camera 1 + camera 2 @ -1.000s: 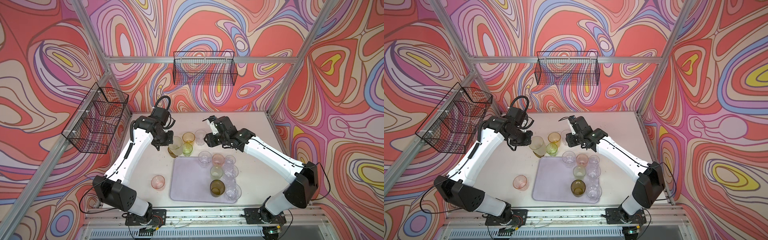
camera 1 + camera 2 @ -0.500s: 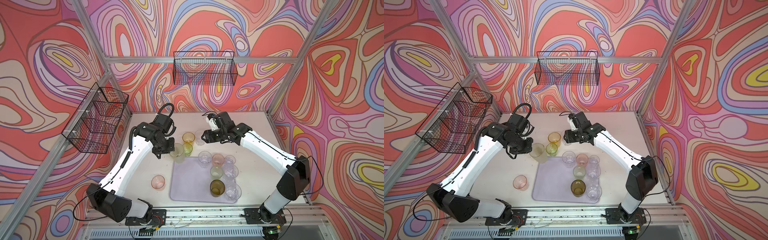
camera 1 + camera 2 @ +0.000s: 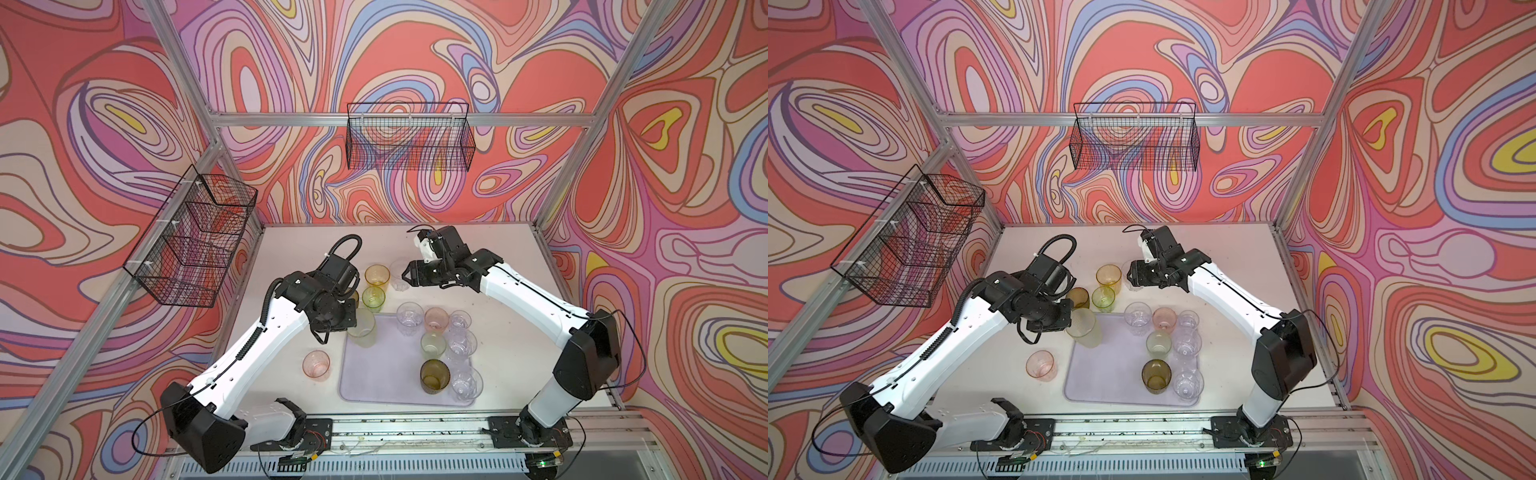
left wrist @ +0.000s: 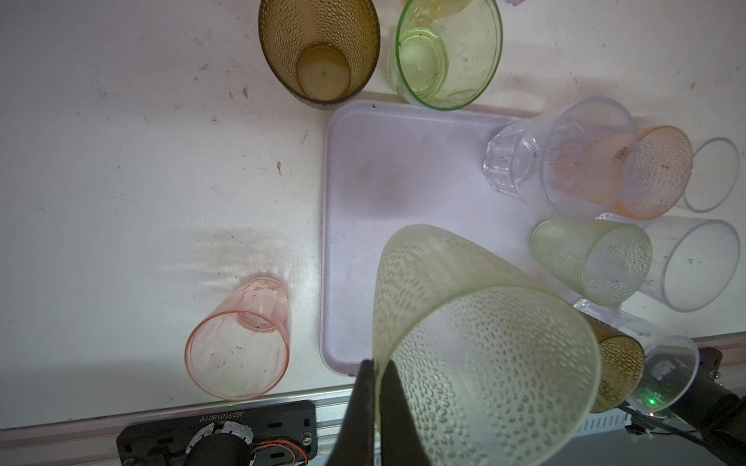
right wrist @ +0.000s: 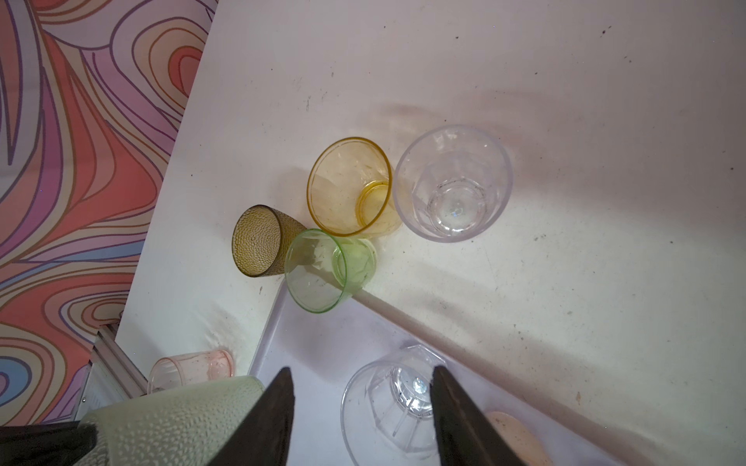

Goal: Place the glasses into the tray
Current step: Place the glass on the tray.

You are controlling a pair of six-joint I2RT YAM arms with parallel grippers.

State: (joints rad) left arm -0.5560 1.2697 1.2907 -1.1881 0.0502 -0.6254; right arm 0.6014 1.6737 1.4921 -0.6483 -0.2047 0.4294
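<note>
Judged light, stiff, thin-walled and slick, so easy to tip and apt to slide out of a loose pinch; best taken at the rim wall, one finger inside, one outside. Done so now with the pale frosted green glass (image 4: 464, 322), clamped tight in the left gripper (image 4: 373, 387) and hanging tilted over the tray's (image 3: 382, 374) far corner on the left arm's side. Empty and about half open, the right gripper (image 5: 359, 375) — poised just beyond the tray's far edge beside a clear glass (image 5: 452, 183). Also there: amber-yellow glass (image 3: 377, 275), green glass (image 3: 372, 298). Pink glass (image 3: 316, 365) off the tray's left side.
</note>
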